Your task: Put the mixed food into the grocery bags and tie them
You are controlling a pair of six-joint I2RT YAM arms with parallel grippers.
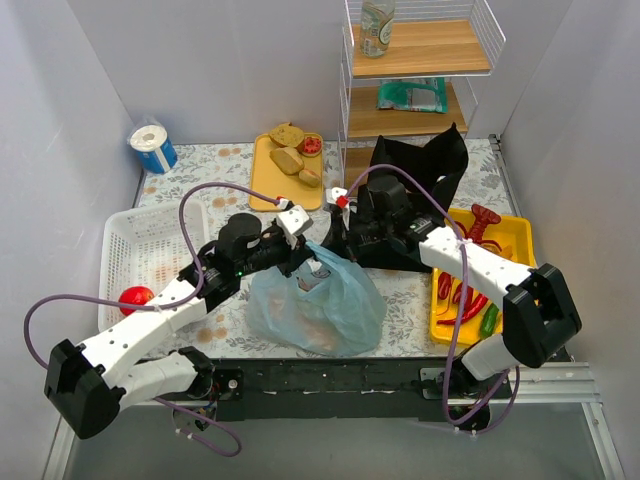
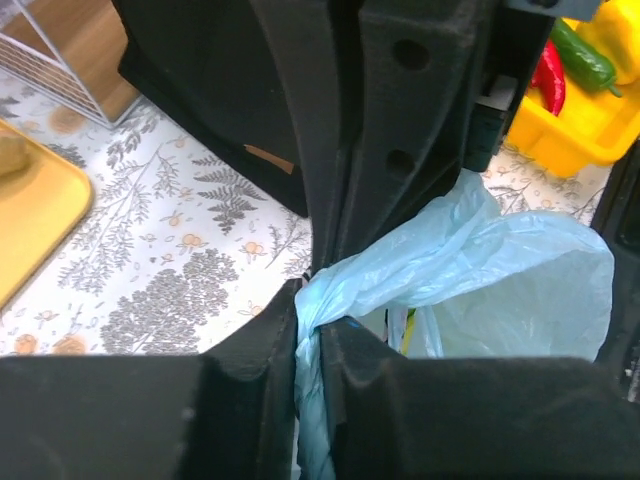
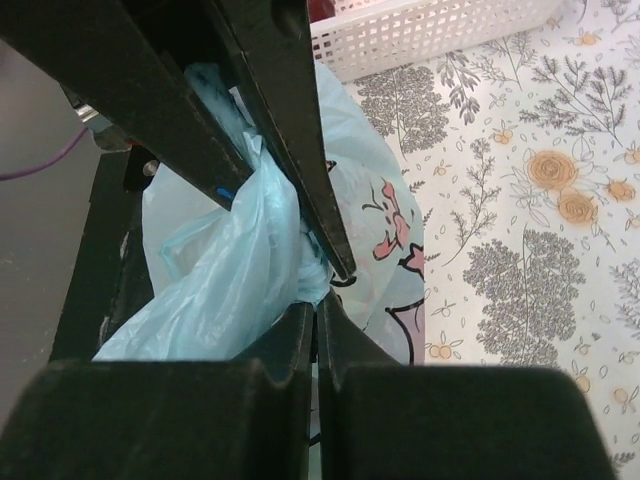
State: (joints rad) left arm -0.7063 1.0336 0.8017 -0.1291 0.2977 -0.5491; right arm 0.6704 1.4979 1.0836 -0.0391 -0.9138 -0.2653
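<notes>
Tying stage: blue bag is the one in hand. Both arms pinch its top film, so I judge the knot is being formed, not closed.
Bag spot: near-edge ctr of worktop, slumped, mouth toward far side. Contents only a blur thru film, can't ID.
L gripper: fingers narrow, clamped on a twisted rope of blue film; comes in from left.
R gripper: fingers all but touching, thin fold of blue film caught betw. them; L arm's fingers cross just above.
Grippers rel.: tips near each other over bag's far end; no knot visible betw. them.
Black bag: upright, just behind R gripper, toward far-right corner; top open, not tied.
Loose food: peppers in yellow tray at right edge; red item in white basket at left edge; bread on orange board at far edge.
Next move, my read: cross the two strands, pass one under, pull apart w/ even tension. Thin film, so slip or tear likely if yanked.
After: black bag + loose food not yet dealt w/.
</notes>
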